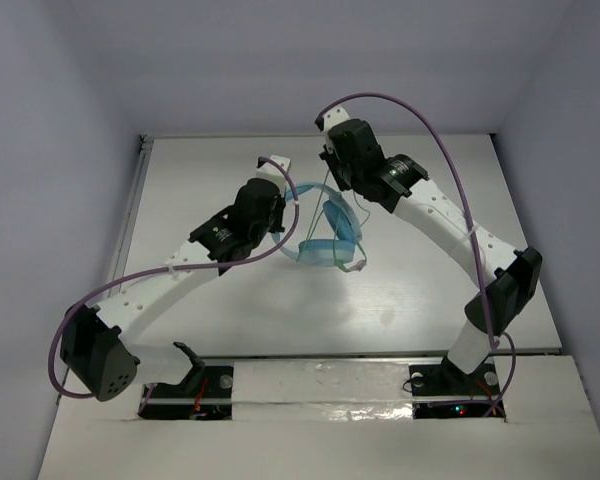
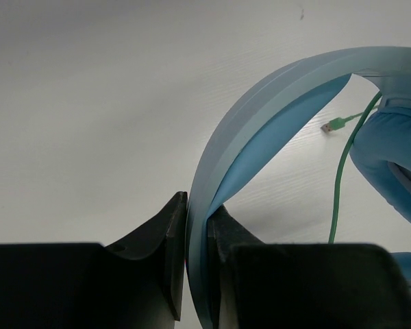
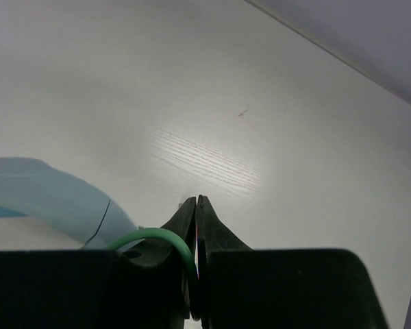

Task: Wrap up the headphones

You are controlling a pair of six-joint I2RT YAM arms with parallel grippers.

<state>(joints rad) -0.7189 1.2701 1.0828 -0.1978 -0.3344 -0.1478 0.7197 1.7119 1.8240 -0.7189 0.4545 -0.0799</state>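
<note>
Light blue headphones (image 1: 325,240) hang over the middle of the desk (image 1: 230,310), held between two robot arms. The left fingers (image 2: 166,236) pinch the headband (image 2: 274,103) edge-on, closed to its thickness, with an ear cup (image 2: 397,171) off to their right. The right fingers (image 3: 216,236) are pressed together on a loop of the green cable (image 3: 151,233). Its plug (image 2: 331,126) lies on the desk beyond the headband.

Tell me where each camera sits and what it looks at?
Top external: high behind the robot, looking down at the table; left arm and right arm show.
Left wrist: on the left arm, facing along the left gripper, clamped on the headphones.
Right wrist: on the right arm, facing along the right gripper, pinching the green cable.
Shared: both wrist views show headphones and cable.
</note>
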